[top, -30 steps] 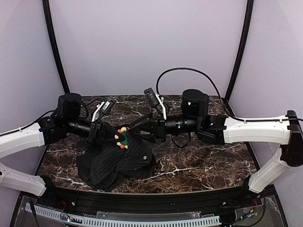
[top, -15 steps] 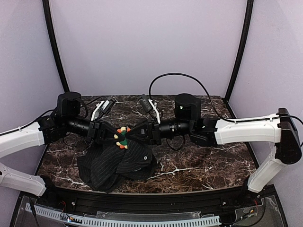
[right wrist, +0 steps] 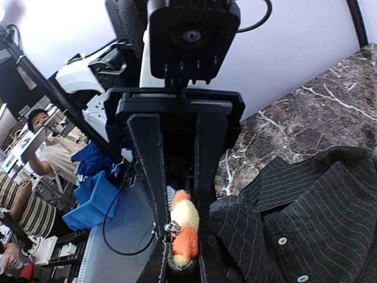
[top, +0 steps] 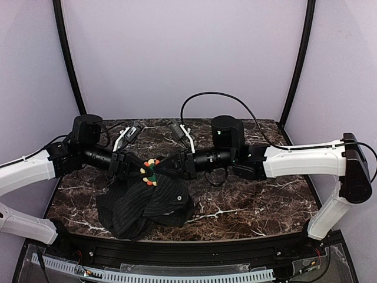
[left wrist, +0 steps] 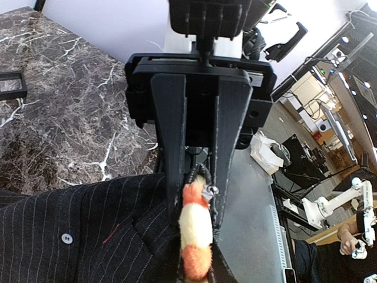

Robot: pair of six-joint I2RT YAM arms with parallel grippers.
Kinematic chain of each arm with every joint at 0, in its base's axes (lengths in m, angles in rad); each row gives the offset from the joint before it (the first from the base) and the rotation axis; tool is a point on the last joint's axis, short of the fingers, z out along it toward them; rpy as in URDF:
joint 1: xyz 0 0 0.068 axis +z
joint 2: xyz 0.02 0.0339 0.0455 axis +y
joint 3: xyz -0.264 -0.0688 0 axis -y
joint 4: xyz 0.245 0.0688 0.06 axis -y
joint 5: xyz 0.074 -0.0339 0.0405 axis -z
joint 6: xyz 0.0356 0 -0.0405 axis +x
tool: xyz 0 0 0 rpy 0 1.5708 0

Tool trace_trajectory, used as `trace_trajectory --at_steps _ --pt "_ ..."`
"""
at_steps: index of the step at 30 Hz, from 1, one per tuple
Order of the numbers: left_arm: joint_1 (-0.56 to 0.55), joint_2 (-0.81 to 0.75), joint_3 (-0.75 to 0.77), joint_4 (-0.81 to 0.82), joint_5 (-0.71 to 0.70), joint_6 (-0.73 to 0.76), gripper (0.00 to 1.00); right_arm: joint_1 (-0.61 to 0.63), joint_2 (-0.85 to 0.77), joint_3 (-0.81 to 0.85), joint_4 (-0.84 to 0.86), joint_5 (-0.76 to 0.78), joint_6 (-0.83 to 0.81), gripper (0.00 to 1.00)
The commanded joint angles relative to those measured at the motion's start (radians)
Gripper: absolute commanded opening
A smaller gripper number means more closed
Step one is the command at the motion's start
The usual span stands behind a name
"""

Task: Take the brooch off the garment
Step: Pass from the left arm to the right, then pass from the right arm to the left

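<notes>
Pinching the brooch [top: 151, 171] from opposite sides, the left jaws and right jaws both look pressed in on it edge-on, at the lifted top edge of the garment [top: 147, 203]. My guess is one steadies while the other works the pin loose. Rest of the garment slumps on the bench [top: 253, 200].

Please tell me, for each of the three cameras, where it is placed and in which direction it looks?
Top external: above and behind the arm bases, looking down on the table; both arms show, meeting over the garment.
Left wrist: on the left arm, looking along the left pincer, whose fingers close on the brooch.
Right wrist: on the right arm, looking along the right pincer, shut on the same brooch.
Shared: both wrist views show the brooch edge-on between fingers, the garment beside it.
</notes>
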Motion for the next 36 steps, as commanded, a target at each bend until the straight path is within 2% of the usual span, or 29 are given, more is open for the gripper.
trace_trajectory --at_steps 1,5,7,15,22,24,27,29,36 --pt "-0.015 0.006 0.046 -0.008 -0.099 0.022 0.30 0.023 0.019 0.059 -0.096 0.190 -0.035 0.00" --pt "-0.016 -0.017 0.046 -0.001 -0.146 0.022 0.53 0.032 0.022 0.077 -0.174 0.256 -0.070 0.00" --pt "-0.016 -0.023 0.050 0.003 -0.160 0.019 0.58 0.039 0.025 0.087 -0.204 0.281 -0.086 0.00" --pt "-0.016 -0.018 0.052 0.002 -0.186 0.017 0.53 0.050 0.021 0.088 -0.226 0.316 -0.103 0.00" --pt "-0.015 -0.041 0.054 -0.018 -0.234 0.033 0.68 0.054 0.000 0.072 -0.217 0.304 -0.121 0.00" --pt "-0.014 -0.042 0.052 -0.016 -0.238 0.027 0.64 0.055 -0.007 0.069 -0.216 0.303 -0.125 0.00" --pt "-0.012 -0.040 0.046 -0.006 -0.249 0.015 0.48 0.057 -0.016 0.063 -0.211 0.299 -0.131 0.00" --pt "-0.011 -0.034 0.044 0.005 -0.243 0.006 0.41 0.058 -0.020 0.061 -0.209 0.299 -0.130 0.00" --pt "-0.009 -0.017 0.043 0.015 -0.223 -0.005 0.22 0.062 -0.029 0.055 -0.201 0.307 -0.131 0.00"
